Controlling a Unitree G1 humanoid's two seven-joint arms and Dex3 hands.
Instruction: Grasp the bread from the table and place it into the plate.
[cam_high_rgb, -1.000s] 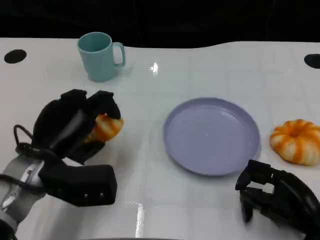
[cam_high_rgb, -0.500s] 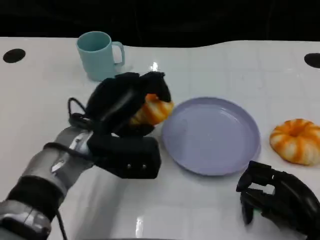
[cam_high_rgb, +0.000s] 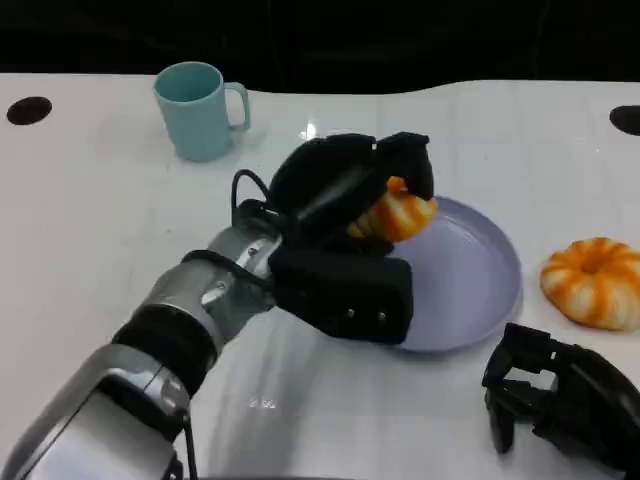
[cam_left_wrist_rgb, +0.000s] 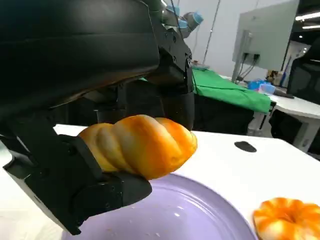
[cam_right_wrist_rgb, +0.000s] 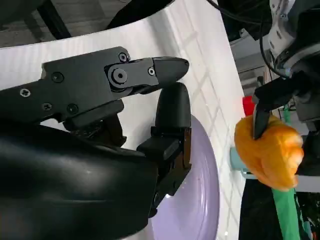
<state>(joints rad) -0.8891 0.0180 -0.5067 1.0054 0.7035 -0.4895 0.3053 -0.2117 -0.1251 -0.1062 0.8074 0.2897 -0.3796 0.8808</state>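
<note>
Left hand grips the twisted orange bread roll above the lavender plate's left part, while right hand, fingers closed and holding nothing, rests near that plate.

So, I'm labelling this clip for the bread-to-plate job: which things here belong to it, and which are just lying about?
Part of the job:
- twisted bread roll, held by the left robot hand above the plate
- purple plate

Just lying about:
- teal mug, far left of the table
- orange ring-shaped bread, right of the plate
- right robot hand, holding nothing
</note>
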